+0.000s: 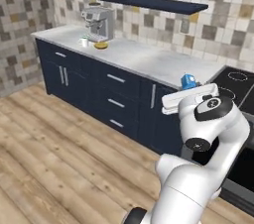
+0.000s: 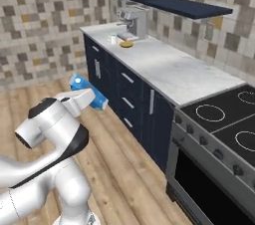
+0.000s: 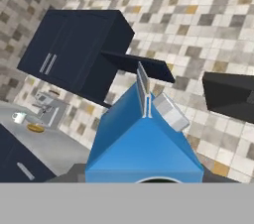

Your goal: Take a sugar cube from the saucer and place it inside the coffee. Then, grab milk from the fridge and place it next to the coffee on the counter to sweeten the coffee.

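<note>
holding: our fingers [image 3: 144, 181] are clamped partway on the milk [image 3: 144, 143], frame centre | target: coffee [image 1: 84, 42] by saucer [image 1: 101, 45], upper left on tabletop [image 1: 149, 59] | risk: carton's tilted, could slip or clip the cup when we set it down

Smooth, matt blue carton stock on the milk [image 3: 144, 143], with a pale grey plastic-looking cap. Polished white marble with faint grey veins for the counter [image 1: 149, 59], above satin navy cabinet fronts [image 1: 114, 94] with brushed silver metal handles. Brushed grey metal on the espresso machine [image 1: 98, 22], glossy black glass on the stovetop [image 2: 224, 117], matt wood planks on the floor [image 1: 64, 153].
</note>
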